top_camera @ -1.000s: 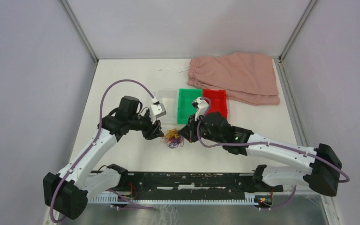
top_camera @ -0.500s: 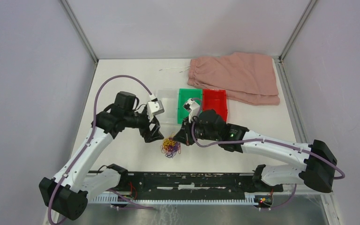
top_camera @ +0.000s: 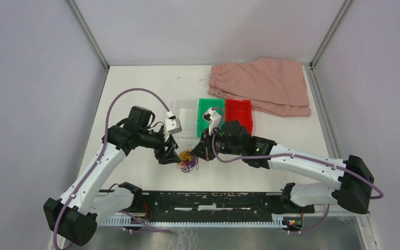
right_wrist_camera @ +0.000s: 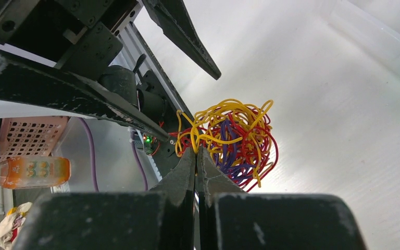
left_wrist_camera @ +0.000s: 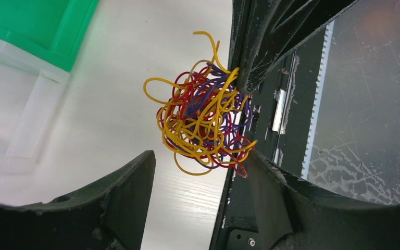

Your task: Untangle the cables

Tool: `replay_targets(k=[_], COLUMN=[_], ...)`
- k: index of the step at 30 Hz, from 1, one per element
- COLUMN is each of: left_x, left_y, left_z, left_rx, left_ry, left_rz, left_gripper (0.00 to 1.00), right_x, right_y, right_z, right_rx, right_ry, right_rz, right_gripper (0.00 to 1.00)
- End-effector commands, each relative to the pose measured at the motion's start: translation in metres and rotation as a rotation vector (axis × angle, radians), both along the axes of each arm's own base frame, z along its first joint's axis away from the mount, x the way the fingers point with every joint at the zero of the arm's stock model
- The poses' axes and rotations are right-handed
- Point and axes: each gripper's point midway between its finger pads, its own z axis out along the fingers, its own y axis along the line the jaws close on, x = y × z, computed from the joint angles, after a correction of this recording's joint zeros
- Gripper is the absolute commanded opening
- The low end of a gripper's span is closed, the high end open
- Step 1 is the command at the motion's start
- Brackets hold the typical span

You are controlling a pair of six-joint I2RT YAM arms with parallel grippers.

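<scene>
On the near side of the green bin [top_camera: 210,117], toward the arm bases: the cables [top_camera: 188,160], bunched into one tight clump of yellow, red and purple strands over the white table [top_camera: 135,88]. Lifted, not resting. Roughly ball-shaped, with no strong long axis. In the top view, slightly longer along the line running from the green bin to the arm bases, with yellow loops at the bin end and purple at the near end. In the left wrist view, one loose yellow end curling out at the top of the clump.

Straight in front of the green bin, the right gripper [top_camera: 198,154], fingers pressed together on a few yellow strands at the clump's edge. Further toward the bin's left, the left gripper [top_camera: 174,156], spread wide, one of its fingers [left_wrist_camera: 130,192] on each side of the clump, clamping nothing.

Just beside the green bin's left wall, a clear bin [top_camera: 186,115]. Against its right wall, a red bin [top_camera: 238,113]. Beyond the green bin and off to its right, a pink cloth [top_camera: 263,86], lying flat. Behind the bin, the white drawstring [top_camera: 192,77], trailing out sideways from the cloth.
</scene>
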Motion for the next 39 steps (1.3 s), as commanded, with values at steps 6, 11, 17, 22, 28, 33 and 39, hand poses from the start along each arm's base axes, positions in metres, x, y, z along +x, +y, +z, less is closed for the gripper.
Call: replay_targets(k=[6, 11, 17, 22, 28, 33, 39], left_x=[0.021, 0.028, 0.063, 0.085, 0.083, 0.071, 0.026], left_y=[-0.012, -0.013, 0.013, 0.030, 0.032, 0.034, 0.027], left_z=[0.006, 0.006, 0.005, 0.023, 0.047, 0.073, 0.089], left_rx=[-0.073, -0.075, 0.060, 0.106, 0.071, 0.039, -0.049], left_ry=[-0.005, -0.011, -0.188, -0.332, -0.416, -0.591, -0.875], left_rz=[0.100, 0.133, 0.278, 0.375, 0.373, 0.275, 0.013], left_gripper=[0.47, 0.30, 0.04, 0.03, 0.03, 0.03, 0.03], right_x=[0.005, 0.007, 0.008, 0.008, 0.007, 0.005, 0.025], right_y=[0.012, 0.010, 0.004, 0.004, 0.000, -0.013, -0.018], right_z=[0.043, 0.039, 0.031, 0.018, 0.011, 0.027, 0.070], right_rx=[0.122, 0.111, 0.094, 0.067, 0.021, 0.017, 0.064], right_ry=[-0.031, -0.025, -0.015, 0.020, 0.042, 0.024, -0.044], right_rz=[-0.018, -0.037, -0.069, -0.078, -0.085, -0.101, -0.160], right_gripper=[0.00, 0.00, 0.00, 0.04, 0.29, 0.61, 0.74])
